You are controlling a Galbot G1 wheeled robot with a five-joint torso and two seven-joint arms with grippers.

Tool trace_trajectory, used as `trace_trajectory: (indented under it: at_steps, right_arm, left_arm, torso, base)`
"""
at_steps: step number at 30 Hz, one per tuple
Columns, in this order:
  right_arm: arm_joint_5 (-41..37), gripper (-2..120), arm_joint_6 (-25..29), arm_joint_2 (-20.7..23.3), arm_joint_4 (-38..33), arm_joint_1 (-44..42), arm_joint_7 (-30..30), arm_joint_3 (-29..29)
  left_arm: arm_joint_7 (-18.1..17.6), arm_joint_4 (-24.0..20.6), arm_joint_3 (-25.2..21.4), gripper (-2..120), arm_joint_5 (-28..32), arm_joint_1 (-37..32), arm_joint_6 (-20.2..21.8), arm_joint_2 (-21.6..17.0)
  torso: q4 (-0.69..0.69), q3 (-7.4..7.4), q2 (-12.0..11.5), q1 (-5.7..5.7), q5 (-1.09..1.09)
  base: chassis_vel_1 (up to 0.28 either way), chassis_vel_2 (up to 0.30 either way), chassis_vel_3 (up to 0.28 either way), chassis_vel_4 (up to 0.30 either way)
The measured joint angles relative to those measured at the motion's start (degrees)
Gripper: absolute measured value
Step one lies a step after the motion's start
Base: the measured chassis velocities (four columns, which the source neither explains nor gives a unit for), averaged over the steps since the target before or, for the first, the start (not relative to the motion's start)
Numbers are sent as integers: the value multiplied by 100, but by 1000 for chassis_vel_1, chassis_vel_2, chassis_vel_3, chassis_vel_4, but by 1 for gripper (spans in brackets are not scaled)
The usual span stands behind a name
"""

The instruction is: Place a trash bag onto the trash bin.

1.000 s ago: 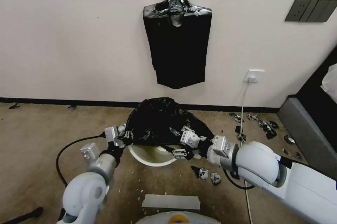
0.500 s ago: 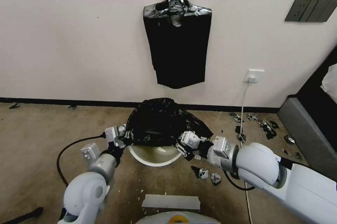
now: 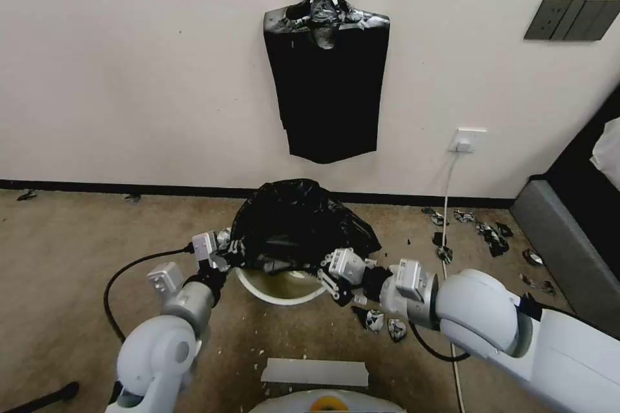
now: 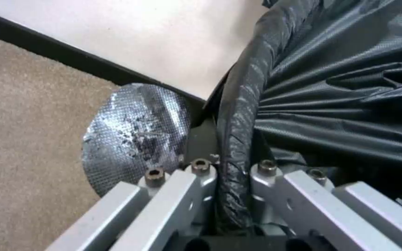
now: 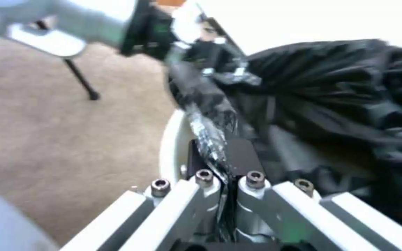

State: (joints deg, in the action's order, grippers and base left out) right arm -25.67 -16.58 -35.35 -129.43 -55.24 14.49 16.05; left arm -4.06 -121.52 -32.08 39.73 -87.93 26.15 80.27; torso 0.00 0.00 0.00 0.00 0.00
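Note:
The black glossy trash bag [image 3: 297, 222] is draped over the far part of the cream-white trash bin [image 3: 279, 295]. The bin's near rim shows below the bag. My left gripper [image 3: 227, 253] is at the bin's left side, shut on the trash bag's bunched edge [image 4: 234, 139]. My right gripper [image 3: 325, 275] is at the bin's right front, shut on a twisted strip of the trash bag [image 5: 210, 132] just over the bin's rim [image 5: 167, 150]. The bag's edge is stretched between the two grippers, and the left gripper [image 5: 201, 55] is seen across the bin in the right wrist view.
A flat bunch of black bags [image 3: 326, 77] hangs on the wall behind. Torn black scraps lie on the carpet by the right arm [image 3: 381, 324] and farther right [image 3: 491, 235]. A wall socket [image 3: 466, 139], a grey seat [image 3: 568, 251] and a white strip [image 3: 315, 371] are nearby.
My right gripper has shut from open on the bag's edge, and the flap at the right has drawn in a little. The left arm has stayed put.

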Motion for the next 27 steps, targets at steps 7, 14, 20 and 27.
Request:
trace_trajectory:
  at_steps: [7, 14, 20, 27]
  right_arm:
    - [174, 0, 60, 44, -29, -146, 104, 188]
    - [361, 0, 81, 38, 20, -215, 150, 451]
    - [564, 0, 157, -84, 265, -257, 167, 702]
    - [734, 0, 307, -298, 830, -313, 162, 673]
  left_arm:
    - [-198, -100, 0, 3, 275, 18, 78, 72]
    - [-447, -232, -19, 3, 587, 42, 174, 120]
    - [-808, -405, -72, 3, 1100, 48, 307, 209]
    - [-962, -625, -92, 3, 1487, -11, 452, 292]
  torso:
    - [0, 0, 0, 0, 0]
    - [0, 0, 0, 0, 0]
    - [0, 0, 0, 0, 0]
    - [0, 0, 0, 0, 1]
  base:
    - [0, 0, 0, 0]
    - [0, 0, 0, 0]
    - [0, 0, 0, 0]
    - [0, 0, 0, 0]
